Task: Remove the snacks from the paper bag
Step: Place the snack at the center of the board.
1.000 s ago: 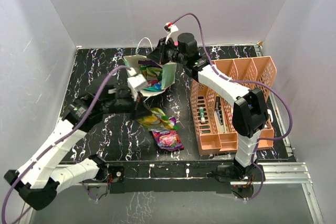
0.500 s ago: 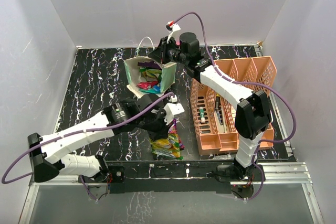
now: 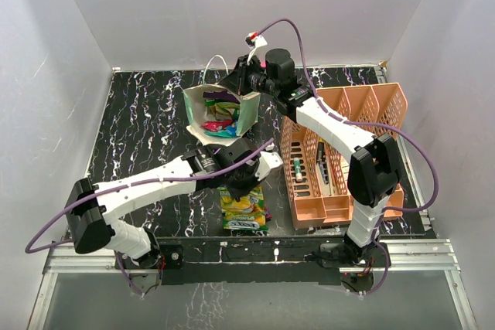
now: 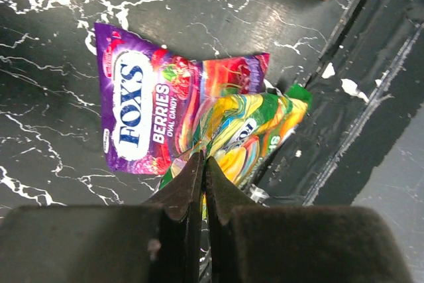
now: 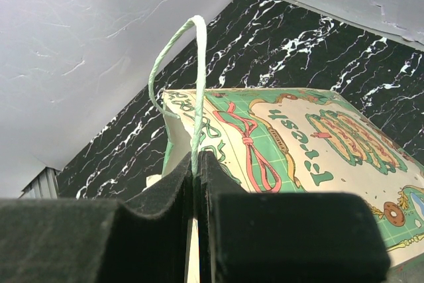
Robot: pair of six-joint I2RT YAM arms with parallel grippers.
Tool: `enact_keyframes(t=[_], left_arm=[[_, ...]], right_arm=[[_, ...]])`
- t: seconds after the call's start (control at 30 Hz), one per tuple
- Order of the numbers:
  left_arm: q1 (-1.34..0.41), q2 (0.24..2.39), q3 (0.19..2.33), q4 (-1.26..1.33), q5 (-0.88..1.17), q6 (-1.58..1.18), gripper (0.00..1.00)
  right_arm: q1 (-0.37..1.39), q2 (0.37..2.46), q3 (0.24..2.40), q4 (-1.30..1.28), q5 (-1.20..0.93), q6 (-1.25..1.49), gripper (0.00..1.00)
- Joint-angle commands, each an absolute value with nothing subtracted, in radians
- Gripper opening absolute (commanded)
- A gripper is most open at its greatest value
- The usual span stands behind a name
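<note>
Extending low, left arm (image 3: 147,187); right arm (image 3: 329,125) raised, fingers (image 5: 165,197) pinching paper bag (image 5: 298,144).

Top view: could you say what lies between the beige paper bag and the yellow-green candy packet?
The left gripper, jaws shut on that candy packet; top view.

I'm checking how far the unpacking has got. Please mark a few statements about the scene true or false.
1. The right fingers pinch the paper bag at its rim. True.
2. The paper bag is empty. False: colourful packets show inside it.
3. The purple Fox's packet lies on the table. True.
4. The left fingers stand wide open. False: they are shut on the yellow-green packet.
5. The peach organiser sits left of the bag. False: in the top view it sits to the bag's right.
</note>
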State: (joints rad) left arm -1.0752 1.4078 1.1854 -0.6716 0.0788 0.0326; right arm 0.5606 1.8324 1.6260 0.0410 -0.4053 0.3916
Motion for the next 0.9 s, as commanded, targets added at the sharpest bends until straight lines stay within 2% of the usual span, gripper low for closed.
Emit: enact_keyframes(t=[0.0,0.4,0.87], left_arm=[[-1.063,1.415,1.213,-0.604,-0.017,0.050,0.00],[-1.018,1.529,1.176,-0.502,-0.151,0.067,0.00],[-1.000,1.610,1.040,-0.351,-0.096,0.100,0.00]], right_arm=[[0.555,1.773,1.625,0.077,-0.392,0.376,0.07],[0.554,1.772,1.612,0.075,-0.385,0.367,0.07],[0.555,1.782,1.609,0.072,-0.382,0.361,0.07]])
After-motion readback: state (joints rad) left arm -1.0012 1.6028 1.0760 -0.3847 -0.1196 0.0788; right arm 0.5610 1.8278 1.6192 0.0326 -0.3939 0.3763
